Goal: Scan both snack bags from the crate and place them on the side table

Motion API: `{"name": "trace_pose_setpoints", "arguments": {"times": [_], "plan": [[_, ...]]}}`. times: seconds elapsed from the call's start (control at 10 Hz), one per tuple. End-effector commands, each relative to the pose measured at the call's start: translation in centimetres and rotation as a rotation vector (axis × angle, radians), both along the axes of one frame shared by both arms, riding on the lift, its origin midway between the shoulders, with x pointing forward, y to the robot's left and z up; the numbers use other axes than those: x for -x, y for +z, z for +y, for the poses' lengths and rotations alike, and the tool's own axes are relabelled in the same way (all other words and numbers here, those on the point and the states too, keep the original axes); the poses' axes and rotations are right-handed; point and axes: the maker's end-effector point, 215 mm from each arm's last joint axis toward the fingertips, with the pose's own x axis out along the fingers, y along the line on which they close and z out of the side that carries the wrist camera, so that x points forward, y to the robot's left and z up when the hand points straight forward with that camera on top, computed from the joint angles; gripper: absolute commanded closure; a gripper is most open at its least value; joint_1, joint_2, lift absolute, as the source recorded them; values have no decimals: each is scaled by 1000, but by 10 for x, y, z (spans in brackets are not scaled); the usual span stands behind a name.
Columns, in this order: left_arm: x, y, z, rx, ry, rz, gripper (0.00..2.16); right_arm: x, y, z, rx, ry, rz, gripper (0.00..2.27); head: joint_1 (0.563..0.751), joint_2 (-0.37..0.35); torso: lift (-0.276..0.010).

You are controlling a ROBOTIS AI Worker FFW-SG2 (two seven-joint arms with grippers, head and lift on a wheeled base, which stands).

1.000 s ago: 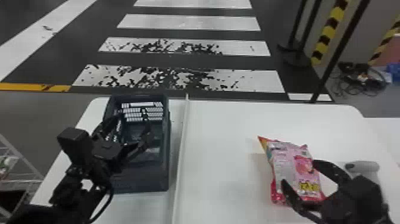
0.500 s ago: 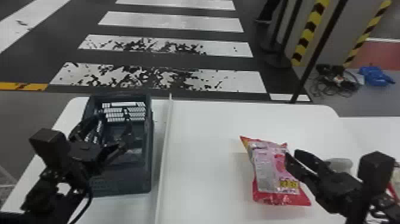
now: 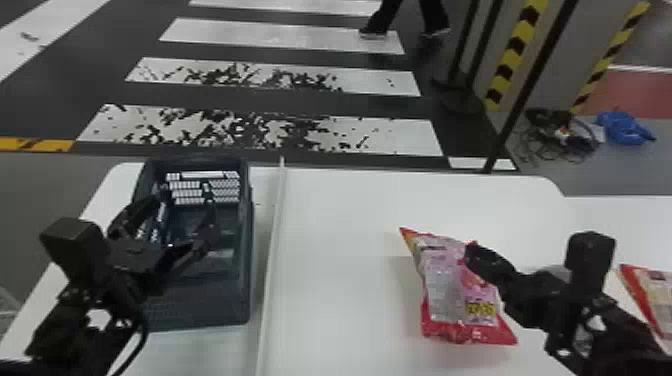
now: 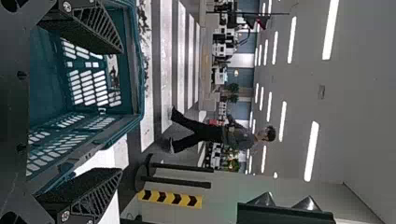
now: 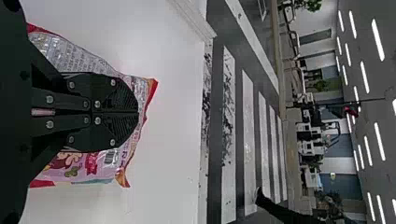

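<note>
Right gripper [image 3: 476, 254]: fingers closed together, over the nearer snack bag [image 3: 442, 287]
Left gripper [image 3: 185, 209]: fingers spread, over the crate [image 3: 200, 309]
Nearer snack bag: on the white surface [image 3: 345, 300]
Other bag [image 3: 659, 295]: far right
Crate: surface's left side

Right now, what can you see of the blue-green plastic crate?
The blue-green plastic crate is an open-topped box with rows of slots in its walls. It stands upright on the white table, left of a pale raised strip. The black two-fingered left gripper hangs over it, open; I can't tell if they touch.
</note>
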Motion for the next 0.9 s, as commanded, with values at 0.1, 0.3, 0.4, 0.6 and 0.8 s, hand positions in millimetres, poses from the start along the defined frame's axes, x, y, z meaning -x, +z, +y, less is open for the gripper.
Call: {"name": "trace_pose_setpoints", "arguments": {"times": [0.1,0.3,0.4,0.6,0.8], "plan": [[0,0,1,1,1,-2,100,-17,-20,2,-33,-7,34,2246,695,-72,-98],[0,-3,1,-1,2,6,100,-16,-35,8,-47,14,59,2246,695,-70,-98],[-1,-1,2,-1,3,1,100,-16,-41,7,-41,14,65,2246,695,-66,-98],[-2,-5,2,1,5,9,100,-10,-52,7,-43,20,88,2246,695,-63,-98],[-2,-5,2,3,5,7,100,-2,-63,14,-43,34,99,2246,695,-62,-98]]}}
